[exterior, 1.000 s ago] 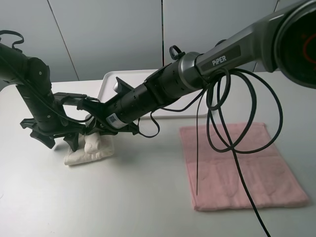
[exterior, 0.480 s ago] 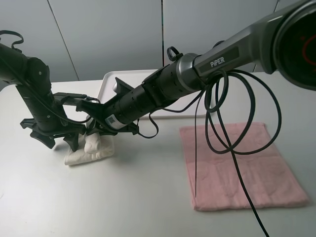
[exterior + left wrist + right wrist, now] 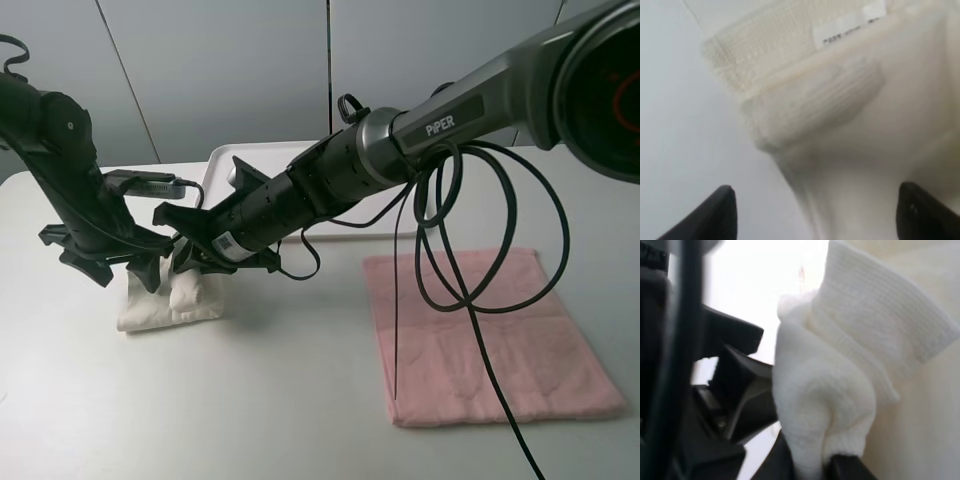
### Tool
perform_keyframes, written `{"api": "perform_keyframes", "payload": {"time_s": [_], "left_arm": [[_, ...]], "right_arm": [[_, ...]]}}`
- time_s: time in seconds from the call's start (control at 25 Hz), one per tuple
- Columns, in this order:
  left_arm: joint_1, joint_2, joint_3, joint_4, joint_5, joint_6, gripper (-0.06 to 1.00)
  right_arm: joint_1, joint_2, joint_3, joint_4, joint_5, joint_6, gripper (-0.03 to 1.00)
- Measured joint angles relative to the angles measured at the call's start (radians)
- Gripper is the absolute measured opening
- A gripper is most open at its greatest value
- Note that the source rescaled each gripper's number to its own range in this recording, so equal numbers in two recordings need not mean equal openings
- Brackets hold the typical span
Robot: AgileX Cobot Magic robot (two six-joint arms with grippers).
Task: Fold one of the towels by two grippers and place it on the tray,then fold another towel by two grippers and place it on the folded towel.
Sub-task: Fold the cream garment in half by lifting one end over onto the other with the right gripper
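A plain white table (image 3: 250,420) stands before a grey panelled wall (image 3: 230,70).

Tray (image 3: 280,152) mostly hidden behind right arm (image 3: 330,185). Cream towel (image 3: 165,305) top covered by both jaws; label (image 3: 850,27) print blurred, unreadable.

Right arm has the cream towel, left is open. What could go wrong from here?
1. The right gripper pinches only a bunched edge of the cream towel while the left gripper stands open, so the fold may spill on lifting.
2. The right arm's cable loops hang over the pink towel and could drag it.
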Motion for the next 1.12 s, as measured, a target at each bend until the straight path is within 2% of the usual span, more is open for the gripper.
{"api": "perform_keyframes", "payload": {"time_s": [0.2, 0.52, 0.84, 0.96, 1.12], "left_arm": [[0.000, -0.039, -0.035, -0.009, 0.043, 0.011, 0.84], [0.000, -0.094, -0.154, -0.017, 0.186, 0.046, 0.84], [0.000, -0.118, -0.266, -0.017, 0.263, 0.058, 0.84], [0.000, -0.120, -0.284, -0.012, 0.277, 0.076, 0.84], [0.000, -0.120, -0.284, -0.017, 0.282, 0.082, 0.84]], "right_arm": [[0.000, 0.000, 0.000, 0.000, 0.000, 0.000, 0.08], [0.000, 0.000, 0.000, 0.004, 0.004, 0.009, 0.08], [0.016, 0.000, 0.000, 0.127, 0.002, 0.028, 0.09], [0.051, 0.000, 0.000, 0.204, -0.022, -0.039, 0.20], [0.109, 0.000, -0.013, 0.228, -0.105, -0.081, 0.41]]}}
